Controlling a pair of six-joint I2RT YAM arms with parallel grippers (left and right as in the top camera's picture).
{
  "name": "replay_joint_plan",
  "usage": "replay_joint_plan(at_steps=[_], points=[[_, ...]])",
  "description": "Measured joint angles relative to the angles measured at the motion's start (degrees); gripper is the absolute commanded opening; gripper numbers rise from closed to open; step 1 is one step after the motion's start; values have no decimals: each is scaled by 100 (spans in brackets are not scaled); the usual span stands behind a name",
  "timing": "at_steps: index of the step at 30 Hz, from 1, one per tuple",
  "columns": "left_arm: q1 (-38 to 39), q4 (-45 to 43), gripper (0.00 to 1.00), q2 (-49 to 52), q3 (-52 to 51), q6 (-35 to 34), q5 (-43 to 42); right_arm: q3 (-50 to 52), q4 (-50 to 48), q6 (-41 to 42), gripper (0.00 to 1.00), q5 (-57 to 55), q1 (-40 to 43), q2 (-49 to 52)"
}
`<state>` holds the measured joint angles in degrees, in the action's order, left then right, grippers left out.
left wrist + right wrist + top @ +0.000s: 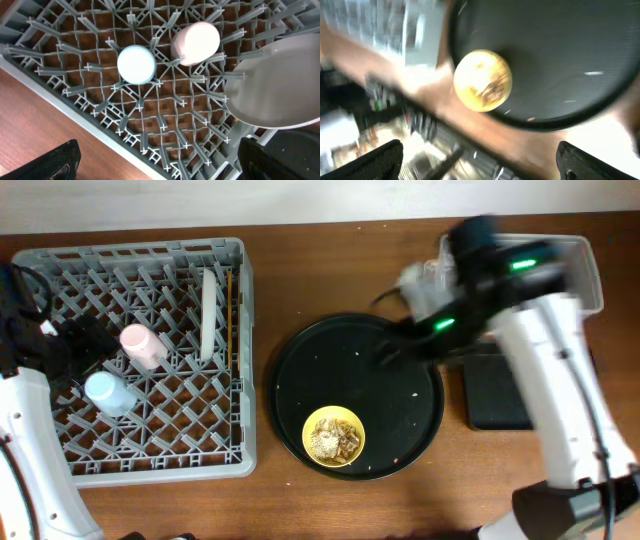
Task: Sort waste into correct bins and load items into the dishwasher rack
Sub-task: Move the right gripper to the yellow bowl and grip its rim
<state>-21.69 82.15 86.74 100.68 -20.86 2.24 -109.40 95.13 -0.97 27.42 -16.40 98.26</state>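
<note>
Overhead and wrist views. The large square grey plastic lattice rack [150, 468] sits on the left of the brown wooden table [300, 500]. Inside it, the round grey plate [208, 315] stands on edge, its long line running from the rack's far side toward the near side and its faces turned left and right. The pair of thin wooden chopsticks [232, 310] lies parallel to the plate, just beside it on the right, along the rack's right wall. The small pink cup [196, 42] leans among the pegs, its closed end tipped up. The small light-blue cup [136, 64] stands near it with a flat closed face upward.

My left jaws stand wide apart above the rack with nothing between them, the two cups below. My right jaws are likewise wide apart and empty, the arm blurred over the right part of the large round black tray [330, 360].

The yellow bowl [333, 436] stands mouth-up on the tray's near edge and holds beige crumbly food scraps [335, 442]. The clear rectangular plastic tub [588, 275] and the shallow black rectangular tray [495, 395] lie at the right.
</note>
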Motion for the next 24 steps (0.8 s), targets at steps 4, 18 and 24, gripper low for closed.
replay_joint_plan(at_steps=[4,18,24], points=[[0,-2,99,0,-4,0,17,1117,-1123,1102,99,-960,-1606,-4],[0,-7,99,0,-4,-17,17,3650,-4955,2977,93,-2074,-4000,37],[0,-4,99,0,-4,-17,17,3746,-4887,3263,79,-2551,-3993,212]])
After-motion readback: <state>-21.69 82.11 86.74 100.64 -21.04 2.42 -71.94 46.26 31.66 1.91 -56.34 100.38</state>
